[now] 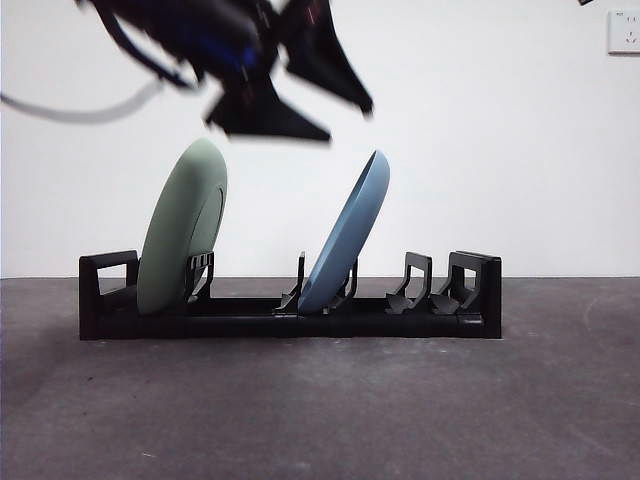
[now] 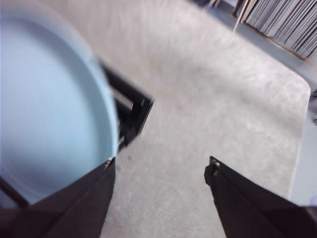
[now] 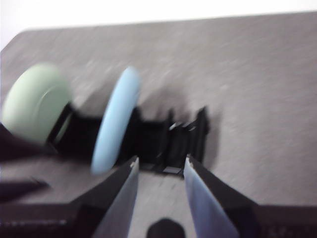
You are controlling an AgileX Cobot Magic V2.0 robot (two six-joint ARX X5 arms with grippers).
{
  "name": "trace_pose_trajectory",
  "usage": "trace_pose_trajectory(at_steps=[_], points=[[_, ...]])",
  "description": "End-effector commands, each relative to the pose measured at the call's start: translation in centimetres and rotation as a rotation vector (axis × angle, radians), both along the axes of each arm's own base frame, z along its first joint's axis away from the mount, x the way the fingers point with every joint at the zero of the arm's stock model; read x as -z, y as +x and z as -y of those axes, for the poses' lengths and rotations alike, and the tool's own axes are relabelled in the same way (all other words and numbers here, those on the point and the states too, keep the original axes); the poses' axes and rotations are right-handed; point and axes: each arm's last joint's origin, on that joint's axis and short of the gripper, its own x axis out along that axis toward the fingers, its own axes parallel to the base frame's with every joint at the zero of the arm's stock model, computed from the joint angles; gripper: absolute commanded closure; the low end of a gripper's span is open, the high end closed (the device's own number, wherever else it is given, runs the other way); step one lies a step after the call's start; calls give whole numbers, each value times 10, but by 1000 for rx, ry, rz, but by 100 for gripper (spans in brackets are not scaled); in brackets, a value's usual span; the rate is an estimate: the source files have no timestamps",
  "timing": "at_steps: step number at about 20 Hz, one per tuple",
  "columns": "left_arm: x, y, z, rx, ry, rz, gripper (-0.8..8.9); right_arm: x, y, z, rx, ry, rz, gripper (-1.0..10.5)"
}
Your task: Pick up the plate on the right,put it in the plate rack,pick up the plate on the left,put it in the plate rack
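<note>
Left claw (image 1: pixel 345 118), spread and empty, hangs at upper left above the green plate (image 1: pixel 182 228) and blue plate (image 1: pixel 347 234) standing in the plate rack (image 1: pixel 290 310); right claw (image 3: pixel 161 168) also spread. No writing is readable.

**Plain white wall behind a grey, speckled surface**

A bare white wall (image 1: pixel 500 150) fills the back of the front view, evenly lit. A white wall socket (image 1: pixel 623 31) sits high at its right edge. The surface (image 1: pixel 320 410) below is dark grey, matte and mottled, with faint pale scuffs toward the right. In the left wrist view it ends in a rounded corner, and beyond that stands a row of grey slats (image 2: pixel 287 25).
</note>
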Motion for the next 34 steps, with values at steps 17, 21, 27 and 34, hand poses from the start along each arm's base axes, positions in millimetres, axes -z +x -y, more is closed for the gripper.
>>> trace_pose_trajectory(at_steps=[17, 21, 27, 34], points=[[-86, -166, -135, -484, 295, 267, 821, 59, -56, 0, -15, -63, 109, 963], [-60, -183, -146, -507, 221, 285, 821, 95, -78, 4, -8, -35, 185, 962], [-42, -185, -147, -492, 248, 173, 817, 105, -79, 5, 50, 11, 111, 940], [-38, -177, -141, -480, 286, 139, 817, 105, -79, 5, 53, 10, 112, 940]])
